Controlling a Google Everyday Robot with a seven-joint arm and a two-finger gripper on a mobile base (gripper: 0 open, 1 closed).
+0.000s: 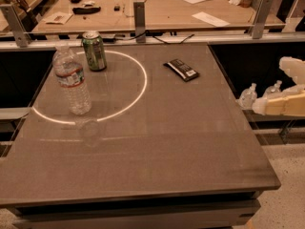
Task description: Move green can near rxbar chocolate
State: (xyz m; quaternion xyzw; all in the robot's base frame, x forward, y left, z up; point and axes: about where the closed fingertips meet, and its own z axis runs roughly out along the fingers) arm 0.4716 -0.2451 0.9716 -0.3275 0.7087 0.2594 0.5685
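While the tool (pixel 270 86) hangs beyond the tabletop's (pixel 157 166) right edge, jaws apart and empty, the green can (pixel 94 51) stands upright far-left, well apart from the rxbar chocolate (pixel 181 69). The approach has likely barely begun; next, reach across for the can, avoiding the clear water bottle (pixel 72 80) near it.

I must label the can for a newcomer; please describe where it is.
The gripper hangs off the right edge of the grey table; look to the far left corner. There the can stands behind the bottle: shorter, green, silver-topped.
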